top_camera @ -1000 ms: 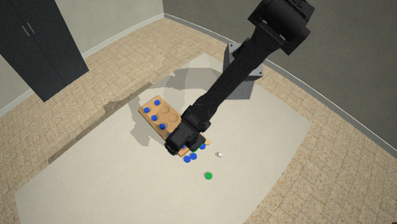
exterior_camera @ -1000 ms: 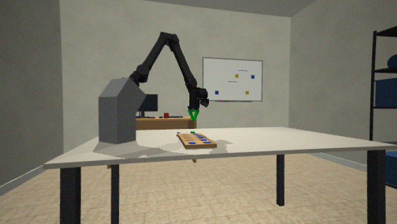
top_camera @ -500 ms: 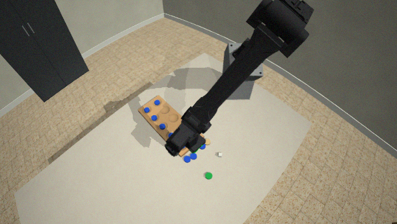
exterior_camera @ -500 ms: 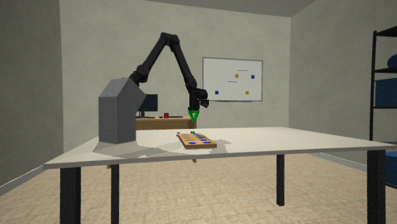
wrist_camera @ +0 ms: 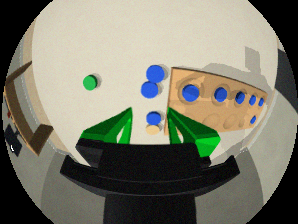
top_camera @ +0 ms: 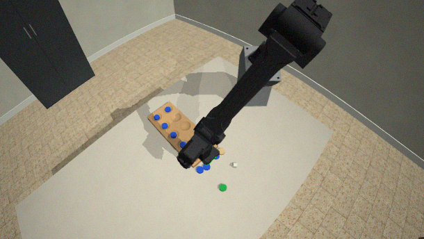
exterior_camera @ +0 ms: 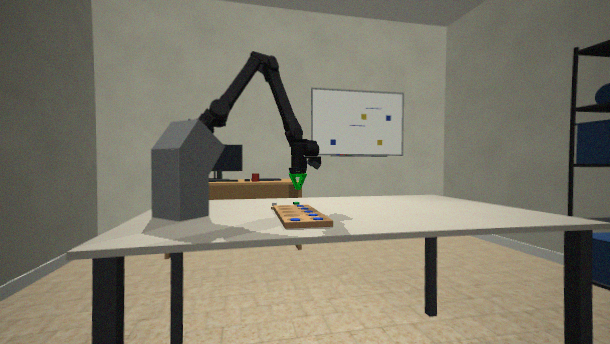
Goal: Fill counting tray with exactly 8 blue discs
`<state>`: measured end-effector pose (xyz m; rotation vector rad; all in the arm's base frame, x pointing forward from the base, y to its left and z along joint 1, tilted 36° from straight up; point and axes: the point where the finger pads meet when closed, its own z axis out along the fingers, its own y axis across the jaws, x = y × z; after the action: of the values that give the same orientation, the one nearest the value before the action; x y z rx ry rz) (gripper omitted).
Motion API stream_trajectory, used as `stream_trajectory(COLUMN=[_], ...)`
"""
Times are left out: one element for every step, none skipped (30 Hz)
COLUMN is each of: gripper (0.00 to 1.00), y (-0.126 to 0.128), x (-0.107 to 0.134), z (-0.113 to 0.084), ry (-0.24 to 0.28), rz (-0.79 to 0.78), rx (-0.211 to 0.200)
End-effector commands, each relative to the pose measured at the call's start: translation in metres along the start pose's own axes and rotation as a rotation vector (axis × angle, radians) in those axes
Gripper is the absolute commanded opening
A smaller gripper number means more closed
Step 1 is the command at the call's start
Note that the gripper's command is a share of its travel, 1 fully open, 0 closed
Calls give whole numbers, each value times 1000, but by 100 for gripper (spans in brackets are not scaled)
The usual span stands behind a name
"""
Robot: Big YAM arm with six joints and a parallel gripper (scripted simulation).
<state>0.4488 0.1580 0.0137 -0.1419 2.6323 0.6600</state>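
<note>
Open jaws (exterior_camera: 298, 186), seemingly pointing down.

No readable text, only illegible marks on the whiteboard (exterior_camera: 357, 135).

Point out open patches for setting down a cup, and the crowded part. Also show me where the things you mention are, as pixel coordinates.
Open: tabletop between the green disc (top_camera: 222, 187) (wrist_camera: 90, 82) and the table's near edge in the top view. Crowded: the tray's (top_camera: 177, 121) (wrist_camera: 200, 111) end, beside three loose blue discs.
</note>
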Motion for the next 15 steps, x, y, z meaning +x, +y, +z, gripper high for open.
stream_trajectory(gripper=[46, 46, 46, 46, 46, 46, 46, 46, 46, 46, 46, 46, 46, 46, 46], y=[6, 6, 6, 6, 6, 6, 6, 6, 6, 6, 6, 6, 6, 6, 6], x=[-6, -6, -6, -5, -5, -5, -5, -5, -5, -4, -4, -4, -4, -3, -3], z=[12, 14, 16, 17, 19, 21, 22, 22, 22, 24, 26, 27, 29, 31, 32], ry=[-5, -5, -5, -4, -4, -4, -4, -4, -4, -3, -3, -3, -3, -3, -3], rz=[-5, -5, -5, -5, -5, -5, -5, -5, -5, -4, -4, -4, -4, -4, -4], rx=[-7, -7, -7, -6, -6, -6, -6, -6, -6, -7, -6, -6, -6, -6, -6])
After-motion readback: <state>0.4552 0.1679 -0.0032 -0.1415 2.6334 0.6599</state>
